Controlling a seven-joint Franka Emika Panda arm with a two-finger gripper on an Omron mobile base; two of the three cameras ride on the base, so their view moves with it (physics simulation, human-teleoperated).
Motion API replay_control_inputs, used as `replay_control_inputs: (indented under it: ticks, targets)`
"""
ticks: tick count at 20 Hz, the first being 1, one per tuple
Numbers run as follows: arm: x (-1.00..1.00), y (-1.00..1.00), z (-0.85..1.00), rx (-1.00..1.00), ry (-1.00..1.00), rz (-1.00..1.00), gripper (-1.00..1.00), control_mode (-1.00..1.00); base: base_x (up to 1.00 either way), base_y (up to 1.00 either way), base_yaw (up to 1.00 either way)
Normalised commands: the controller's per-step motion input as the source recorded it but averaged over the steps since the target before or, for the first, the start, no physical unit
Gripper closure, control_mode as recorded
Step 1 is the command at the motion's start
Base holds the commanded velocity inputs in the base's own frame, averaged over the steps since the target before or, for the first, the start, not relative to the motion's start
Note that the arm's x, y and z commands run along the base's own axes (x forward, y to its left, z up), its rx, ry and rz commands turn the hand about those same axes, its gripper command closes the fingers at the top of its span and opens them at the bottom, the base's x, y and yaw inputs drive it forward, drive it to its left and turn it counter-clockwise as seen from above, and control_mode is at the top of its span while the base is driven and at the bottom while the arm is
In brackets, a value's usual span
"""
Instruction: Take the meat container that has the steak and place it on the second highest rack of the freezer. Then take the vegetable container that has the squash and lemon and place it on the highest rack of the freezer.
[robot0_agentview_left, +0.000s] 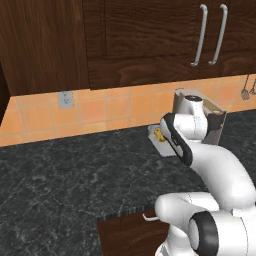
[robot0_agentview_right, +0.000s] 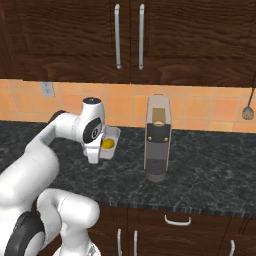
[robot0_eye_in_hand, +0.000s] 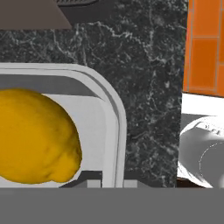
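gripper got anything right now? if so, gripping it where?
Yes, the white container, by its rim. In the hand view the gripper sits at the rim of the white container holding the lemon, and the fingertips peek out on either side of that rim.

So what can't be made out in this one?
- End effector: behind the arm's wrist in both base views, tips barely visible in the hand view.
- Squash: not made out; the arm covers much of the white container, and the hand view's left edge crops it.
- Lemon: cut off at that left edge.
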Motion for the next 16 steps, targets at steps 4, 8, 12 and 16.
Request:
replay_control_inputs:
  ticks: [4, 8, 12, 16]
  targets:
    - [-0.45, 0.65, 0.63, 0.00, -0.01, 0.00, 1.00, -1.00, 0.00, 0.00, 0.00]
    - [-0.67, 0.60, 0.38, 0.00, 0.00, 0.00, 1.00, -1.00, 0.00, 0.00, 0.00]
    - [-0.72, 0.30, 0.46, 0.00, 0.00, 0.00, 1.00, -1.00, 0.00, 0.00, 0.00]
    - [-0.60, -0.04, 0.28, 0.01, -0.01, 0.00, 1.00, -1.00, 0.00, 0.00, 0.00]
